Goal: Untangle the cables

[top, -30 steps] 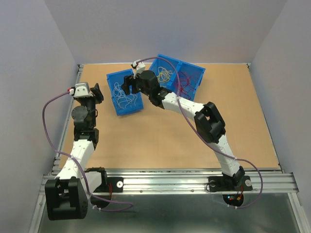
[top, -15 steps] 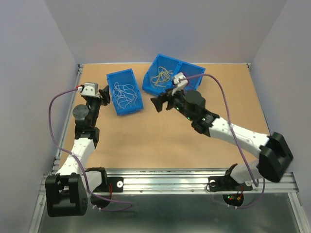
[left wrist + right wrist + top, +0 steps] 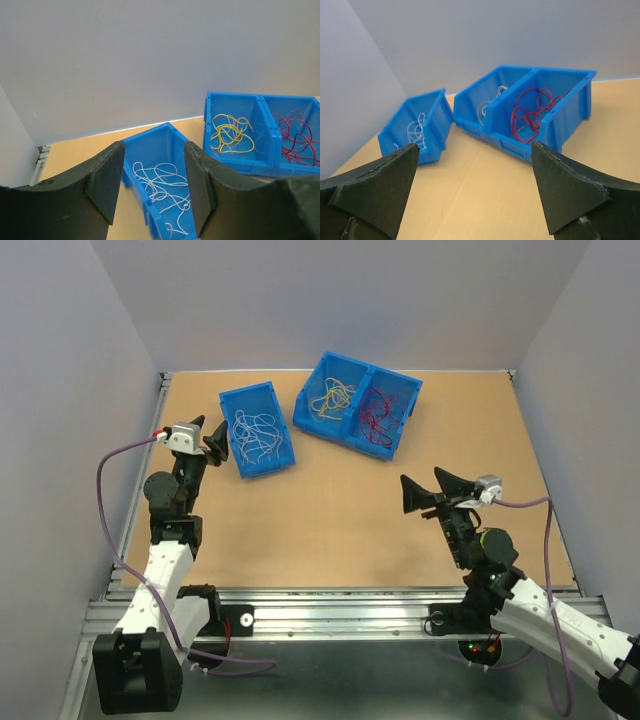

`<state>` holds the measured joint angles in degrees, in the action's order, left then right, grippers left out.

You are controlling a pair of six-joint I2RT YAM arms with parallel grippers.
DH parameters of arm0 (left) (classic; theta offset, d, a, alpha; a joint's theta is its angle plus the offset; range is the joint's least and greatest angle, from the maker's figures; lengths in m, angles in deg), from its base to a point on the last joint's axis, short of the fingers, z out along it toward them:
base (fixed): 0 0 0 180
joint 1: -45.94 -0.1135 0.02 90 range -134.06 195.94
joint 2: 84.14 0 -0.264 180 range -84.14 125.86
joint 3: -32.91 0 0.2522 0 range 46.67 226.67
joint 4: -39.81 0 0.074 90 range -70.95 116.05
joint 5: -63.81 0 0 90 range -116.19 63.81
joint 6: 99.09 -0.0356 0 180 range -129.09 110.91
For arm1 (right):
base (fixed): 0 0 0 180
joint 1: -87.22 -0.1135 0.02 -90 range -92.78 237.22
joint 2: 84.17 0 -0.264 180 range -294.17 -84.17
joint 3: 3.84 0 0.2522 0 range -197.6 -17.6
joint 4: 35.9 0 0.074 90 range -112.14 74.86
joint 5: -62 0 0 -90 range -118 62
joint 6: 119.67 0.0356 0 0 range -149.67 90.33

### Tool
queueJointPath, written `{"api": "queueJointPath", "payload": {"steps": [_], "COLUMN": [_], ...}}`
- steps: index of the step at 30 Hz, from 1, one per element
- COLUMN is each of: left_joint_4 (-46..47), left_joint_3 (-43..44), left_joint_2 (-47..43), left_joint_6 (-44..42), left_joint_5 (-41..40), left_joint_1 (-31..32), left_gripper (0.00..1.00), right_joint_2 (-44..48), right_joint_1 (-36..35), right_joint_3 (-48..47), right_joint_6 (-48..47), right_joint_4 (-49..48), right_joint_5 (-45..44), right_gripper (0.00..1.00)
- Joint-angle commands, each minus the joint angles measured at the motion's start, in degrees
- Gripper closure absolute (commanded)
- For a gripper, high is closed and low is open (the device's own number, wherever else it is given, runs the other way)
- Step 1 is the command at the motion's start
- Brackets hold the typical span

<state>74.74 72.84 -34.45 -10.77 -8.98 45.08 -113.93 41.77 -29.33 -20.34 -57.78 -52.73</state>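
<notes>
White cables (image 3: pixel 255 432) lie in a single blue bin (image 3: pixel 283 456); they also show in the left wrist view (image 3: pixel 162 187) and the right wrist view (image 3: pixel 416 130). Yellow cables (image 3: pixel 333 398) (image 3: pixel 230 135) and red cables (image 3: pixel 378 412) (image 3: pixel 532 112) lie in separate halves of a double blue bin (image 3: pixel 351 436). My left gripper (image 3: pixel 212 436) (image 3: pixel 152 187) is open and empty just left of the single bin. My right gripper (image 3: pixel 425 489) (image 3: pixel 472 192) is open wide and empty, pulled back to the near right, well apart from the bins.
The tan table (image 3: pixel 330 510) has a raised rim at the left edge (image 3: pixel 160 420) and grey walls around it. A metal rail (image 3: pixel 350 615) runs along the near edge by the arm bases.
My right arm has swung back from over the single bin to the near right of the table. My left gripper has shifted slightly toward the near side. The bins and cables stay put.
</notes>
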Motion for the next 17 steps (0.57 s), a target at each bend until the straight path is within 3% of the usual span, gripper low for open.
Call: {"api": "queueJointPath", "payload": {"steps": [1, 17], "left_joint_4": [4.13, 4.49], "left_joint_3": [-1.21, -1.04], "left_joint_2": [-2.76, -1.62], "left_joint_6": [-0.44, -0.88], "left_joint_5": [1.68, 2.91], "left_joint_1": [-0.02, -0.10], "left_gripper": [0.38, 0.38], "right_joint_2": [3.12, 2.43], "right_joint_1": [-0.16, -0.08], "right_joint_3": [2.50, 1.36], "right_joint_6": [0.08, -0.62], "right_joint_4": [-4.53, -1.72], "right_joint_5": [-5.50, -10.77], "right_gripper": [0.02, 0.03]}}
